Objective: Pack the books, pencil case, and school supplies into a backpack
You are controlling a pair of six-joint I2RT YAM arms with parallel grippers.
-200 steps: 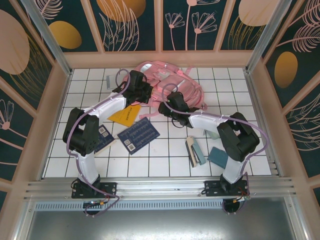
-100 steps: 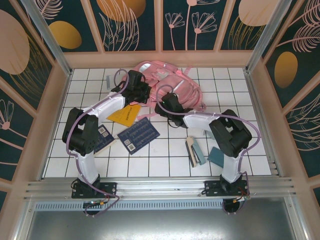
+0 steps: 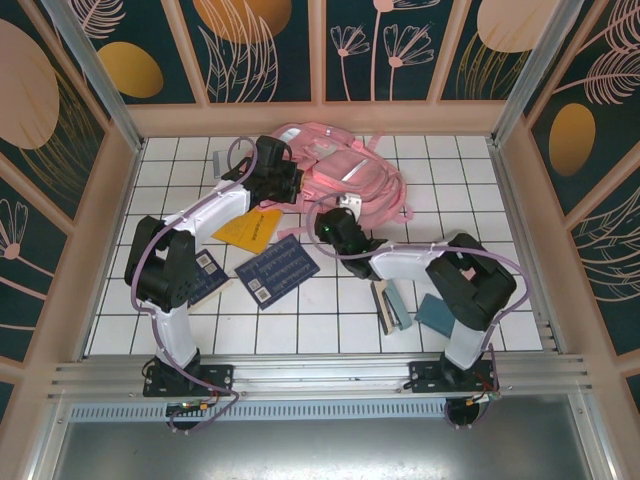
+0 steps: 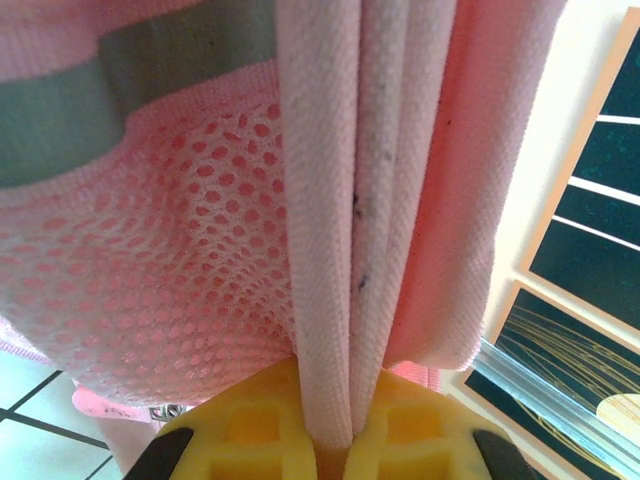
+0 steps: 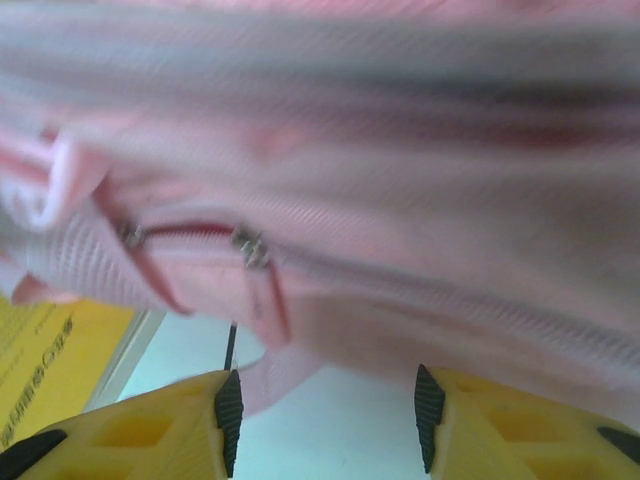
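Note:
The pink backpack [image 3: 350,172] lies at the back of the tiled table. My left gripper [image 3: 289,184] is shut on its left edge; folds of pink fabric [image 4: 350,250] are pinched between the yellow fingers [image 4: 250,430]. My right gripper [image 3: 343,208] sits at the backpack's near edge, open and holding nothing. In the right wrist view [image 5: 325,410], the zipper pull [image 5: 250,245] lies just ahead of it. A yellow-orange book [image 3: 250,230] and a navy book [image 3: 277,270] lie front left. The stapler-like piece [image 3: 387,304] and a teal pad [image 3: 437,313] lie front right. The pencil case is hidden.
A small grey book [image 3: 222,160] lies at the back left, and another dark book [image 3: 207,273] lies partly under my left arm. Wooden walls [image 3: 320,118] close in the table on three sides. Loose pink straps [image 3: 398,205] trail off the backpack's right side.
My right gripper is still at the backpack's near edge, and its jaws stand wider apart. The left gripper keeps its grip in the same place.

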